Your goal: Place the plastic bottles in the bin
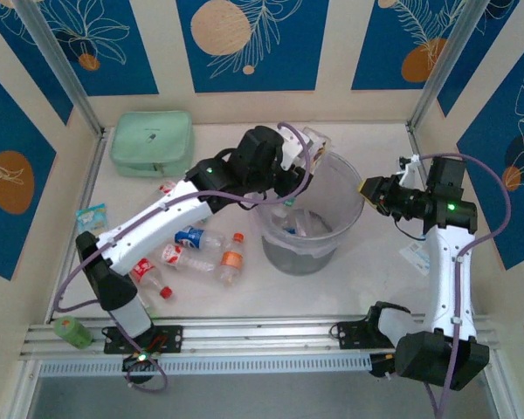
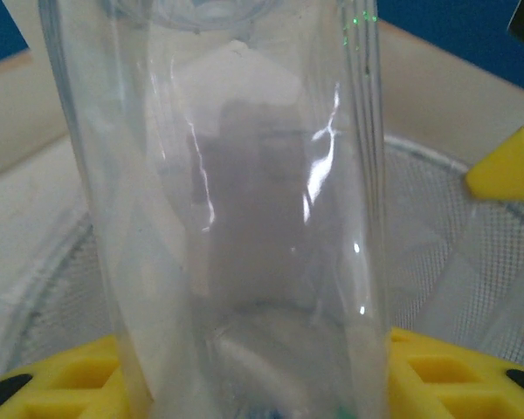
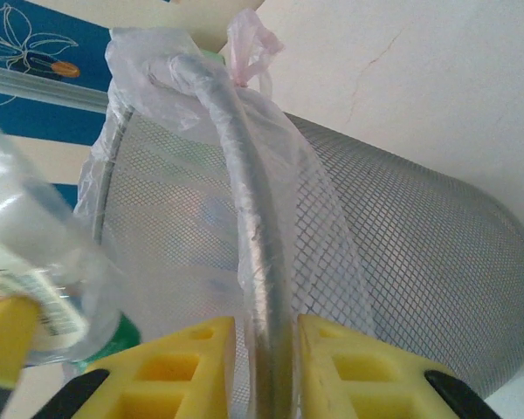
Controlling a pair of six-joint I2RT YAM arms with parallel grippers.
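A clear bottle (image 2: pixel 244 218) sits clamped in our left gripper (image 2: pixel 253 384) above the bin (image 1: pixel 332 249). We judge it light, slick and easily crushed, so a gentle hold on the body suits. Our right gripper (image 3: pixel 266 349) pinches the rim (image 3: pixel 244 218). Other bottles (image 1: pixel 199 237) lie on the table (image 1: pixel 367 292), left of the bin.

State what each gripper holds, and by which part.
The left gripper holds a clear plastic bottle across its body; the right gripper is shut on the bin, by its rim.
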